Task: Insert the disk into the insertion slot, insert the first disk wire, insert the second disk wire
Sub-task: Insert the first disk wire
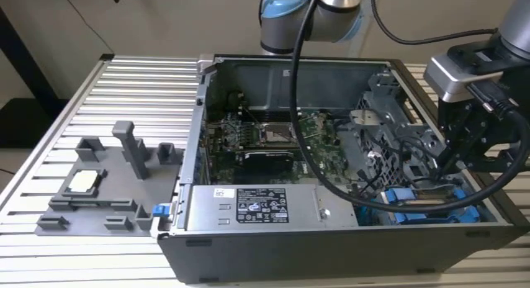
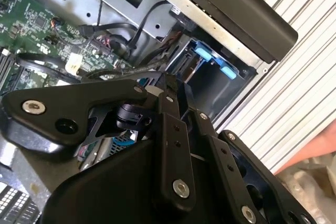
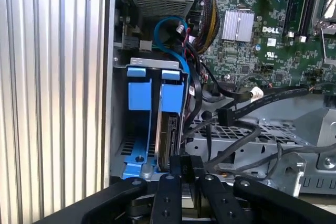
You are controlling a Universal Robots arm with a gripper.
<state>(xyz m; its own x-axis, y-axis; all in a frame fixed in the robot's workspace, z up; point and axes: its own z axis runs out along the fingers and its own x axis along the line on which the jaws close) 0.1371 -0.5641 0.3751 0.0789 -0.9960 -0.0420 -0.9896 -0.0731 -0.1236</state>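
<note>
Exterior view: claw [image 1: 447,176] lowered into the open computer case [image 1: 348,251], directly over the insertion slot [image 1: 398,213]; the disk [image 1: 426,203] lies just under the claw tips, seated between the slot's blue fittings; power supply box [image 1: 248,207] and circuit board [image 1: 273,139] stand well off to the claw's side. Second wrist view: claw [image 2: 170,88] with its two fingers drawn close together, nosed down beside the insertion slot [image 2: 215,61]. First wrist view: claw [image 3: 186,160] pressed together, tips closed on a black disk wire connector beside the near edge of the disk [image 3: 168,140]; the disk stands on edge, sunk deep within the walls of the insertion slot [image 3: 149,62]; black cables with a loose connector [image 3: 223,115] hang just beside the claw, apart from the disk. Progress, as judged: disk insertion nearly or wholly done; both disk wires not yet plugged in.
</note>
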